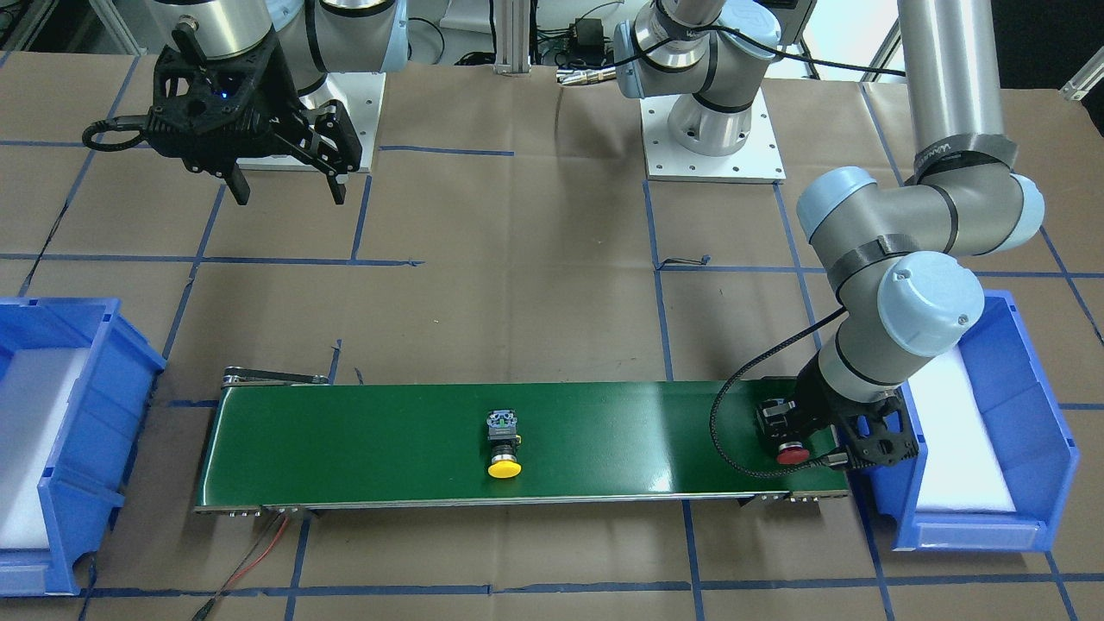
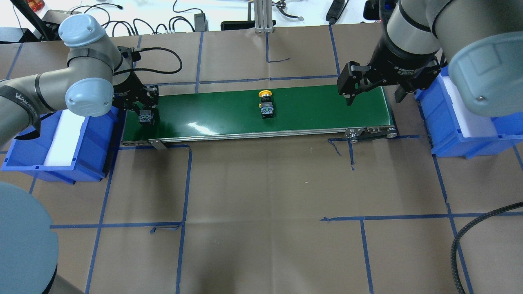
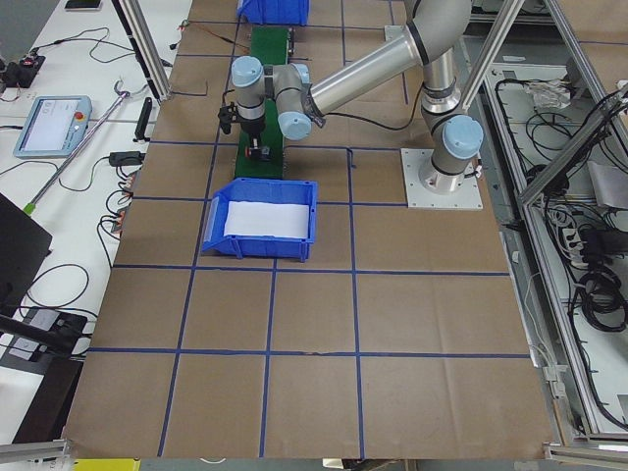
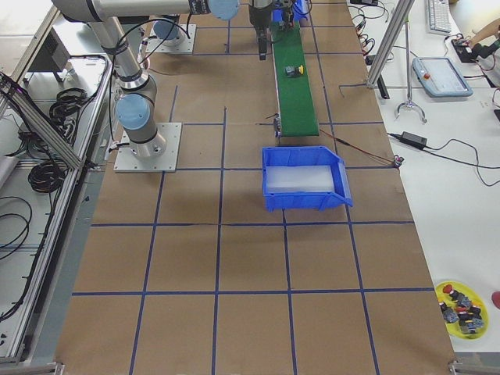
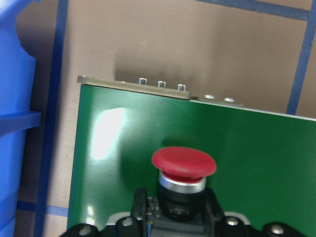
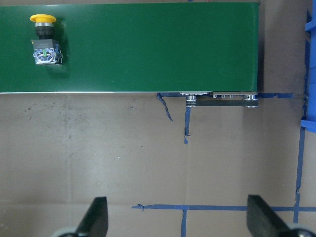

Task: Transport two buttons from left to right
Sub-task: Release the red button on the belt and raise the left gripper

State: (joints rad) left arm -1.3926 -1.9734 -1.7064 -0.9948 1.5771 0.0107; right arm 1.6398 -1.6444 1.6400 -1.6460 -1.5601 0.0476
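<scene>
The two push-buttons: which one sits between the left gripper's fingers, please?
The red-capped push-button, in the left gripper at the conveyor belt's end; the yellow-capped push-button lies alone mid-belt.

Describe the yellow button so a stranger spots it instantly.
Find the green belt between the blue bins. The yellow button lies alone near its middle. The red button, its only neighbour, sits in the left gripper at one end.

Green belt (image 1: 362,440) between blue bins (image 1: 103,414)
</scene>
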